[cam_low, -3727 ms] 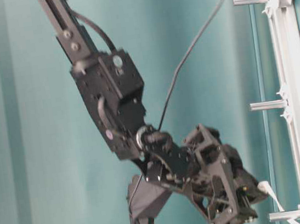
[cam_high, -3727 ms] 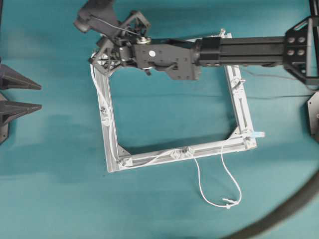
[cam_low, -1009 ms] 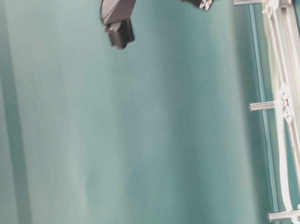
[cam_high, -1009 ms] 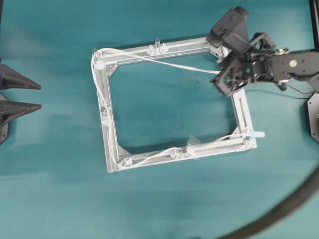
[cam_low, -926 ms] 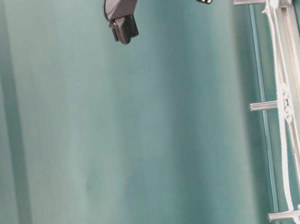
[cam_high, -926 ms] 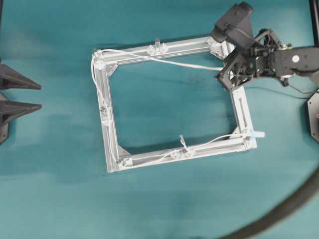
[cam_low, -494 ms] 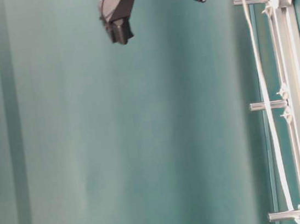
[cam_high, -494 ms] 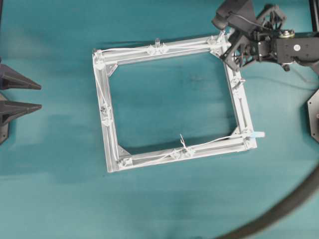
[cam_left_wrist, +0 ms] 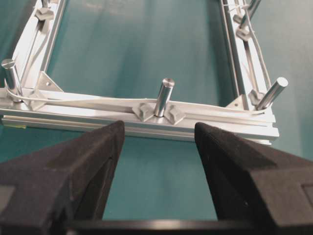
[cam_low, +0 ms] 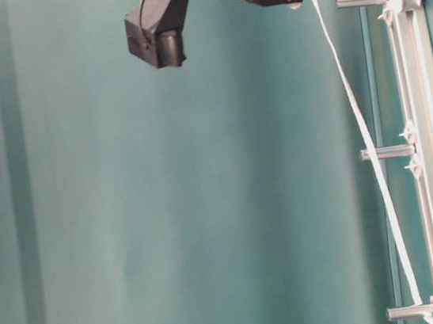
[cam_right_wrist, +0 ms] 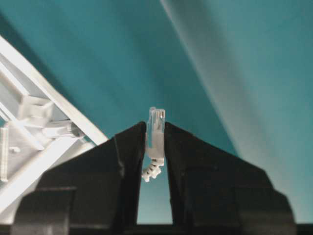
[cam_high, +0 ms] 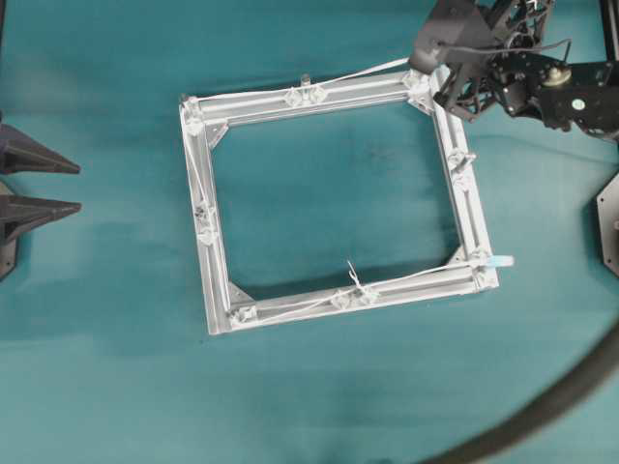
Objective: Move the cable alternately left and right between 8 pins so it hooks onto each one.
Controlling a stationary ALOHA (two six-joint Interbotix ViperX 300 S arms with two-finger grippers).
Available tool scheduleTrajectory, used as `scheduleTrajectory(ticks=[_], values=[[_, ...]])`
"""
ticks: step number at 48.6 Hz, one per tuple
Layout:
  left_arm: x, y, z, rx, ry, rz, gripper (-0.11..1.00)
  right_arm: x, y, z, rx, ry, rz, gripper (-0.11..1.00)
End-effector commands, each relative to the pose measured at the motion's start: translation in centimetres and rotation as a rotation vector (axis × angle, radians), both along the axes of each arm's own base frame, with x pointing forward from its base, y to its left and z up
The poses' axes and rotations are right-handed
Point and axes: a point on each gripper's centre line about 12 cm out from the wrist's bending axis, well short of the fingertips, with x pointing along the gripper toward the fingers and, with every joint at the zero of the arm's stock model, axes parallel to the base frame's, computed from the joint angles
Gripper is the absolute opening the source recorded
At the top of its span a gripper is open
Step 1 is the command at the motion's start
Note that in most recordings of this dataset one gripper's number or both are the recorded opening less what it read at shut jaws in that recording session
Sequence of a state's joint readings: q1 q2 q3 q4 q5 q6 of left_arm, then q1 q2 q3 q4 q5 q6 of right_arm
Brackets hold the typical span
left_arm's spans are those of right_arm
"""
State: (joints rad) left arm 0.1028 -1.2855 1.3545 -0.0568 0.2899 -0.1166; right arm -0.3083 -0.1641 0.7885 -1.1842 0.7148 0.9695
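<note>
Between right hand point(cam_right_wrist: 155, 147) fingers: cable point(cam_low: 361, 135) plug, pinched.

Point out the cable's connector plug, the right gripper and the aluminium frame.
connector plug point(cam_right_wrist: 156, 128): right wrist view, clear tip between the fingers.
right gripper point(cam_right_wrist: 155, 147): right wrist view, between fingertips.
aluminium frame point(cam_high: 218, 280): overhead view, left bar.

cable point(cam_high: 290, 103) on frame point(cam_high: 208, 251) | right claw point(cam_high: 447, 75) above frame's far-right corner

The right tool point(cam_high: 447, 85) has drawn the cable point(cam_low: 360, 131) past the frame's point(cam_high: 468, 217) corner.
</note>
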Motion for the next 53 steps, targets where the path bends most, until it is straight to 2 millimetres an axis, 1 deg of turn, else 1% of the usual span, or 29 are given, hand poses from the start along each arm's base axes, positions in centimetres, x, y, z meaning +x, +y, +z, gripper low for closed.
scheduleTrajectory(ticks=[1,6,13,28,38,46,53], values=[[0.2,0.0,0.4,0.0,-0.011,0.0,0.64,-0.4,-0.6,0.6,-0.03,-0.01,0.008,0.14],[0.2,0.0,0.4,0.001,-0.011,-0.001,0.64,-0.8,-0.7,-0.3,-0.011,-0.004,0.026,0.14],[0.2,0.0,0.4,0.003,-0.011,-0.001,0.64,-0.9,-1.0,-1.1,0.022,-0.023,0.037,0.14],[0.2,0.0,0.4,0.003,-0.011,-0.001,0.64,0.1,-2.2,-2.1,0.032,-0.045,0.035,0.14],[0.2,0.0,0.4,0.0,-0.011,0.0,0.64,0.4,-2.4,-2.8,0.05,-0.056,0.031,0.14],[0.2,0.0,0.4,0.0,-0.011,0.0,0.64,0.1,-2.0,-3.3,0.08,-0.079,0.003,0.14],[0.2,0.0,0.4,0.001,-0.011,-0.001,0.64,-0.3,-1.3,-3.5,0.153,-0.158,-0.044,0.14]])
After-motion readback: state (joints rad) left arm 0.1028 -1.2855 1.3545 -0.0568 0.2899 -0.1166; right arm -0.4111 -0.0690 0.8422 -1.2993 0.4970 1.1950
